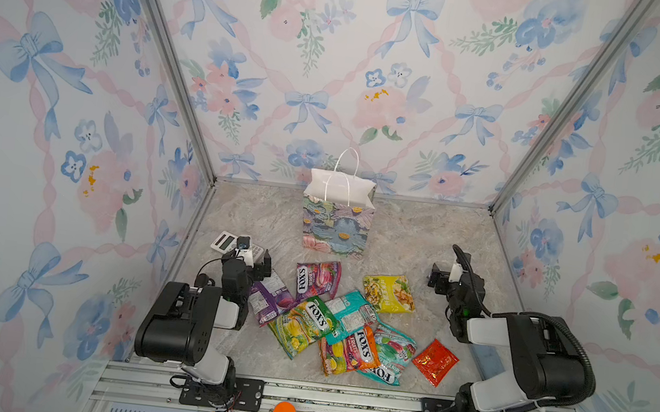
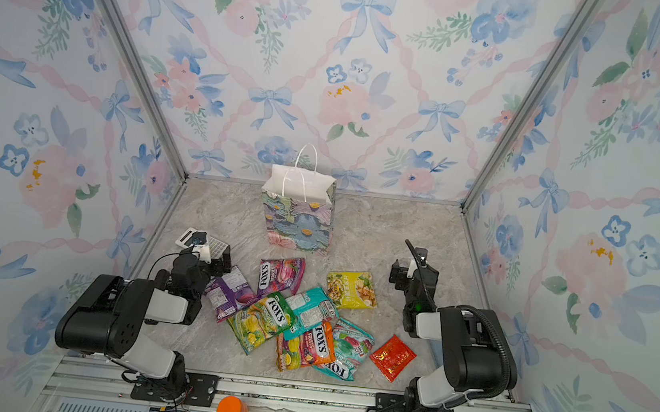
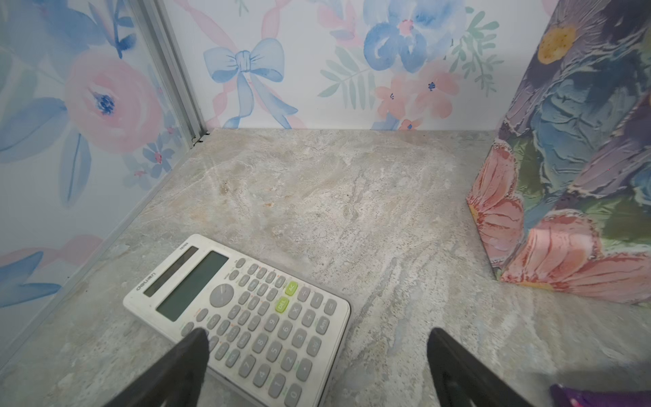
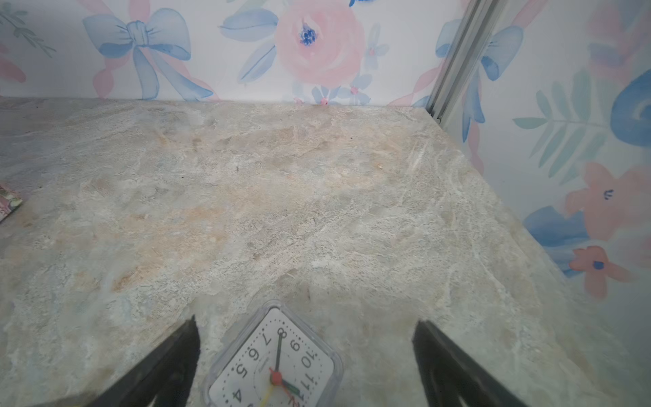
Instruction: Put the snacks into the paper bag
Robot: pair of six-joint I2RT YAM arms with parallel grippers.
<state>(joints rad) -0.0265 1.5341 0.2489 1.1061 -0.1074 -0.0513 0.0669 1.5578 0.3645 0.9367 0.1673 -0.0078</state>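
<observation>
The snacks [image 1: 316, 318] lie between the left gripper [image 1: 259, 261] and the right gripper [image 1: 437, 277]. The paper bag [image 1: 336, 226] stands upright beyond both.

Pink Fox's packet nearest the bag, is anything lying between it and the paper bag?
Nothing visible does. In both top views only bare tabletop lies between the pink packet and the paper bag, which stands upright with its mouth open. The calculator lies off to the left, clear of that line.
</observation>
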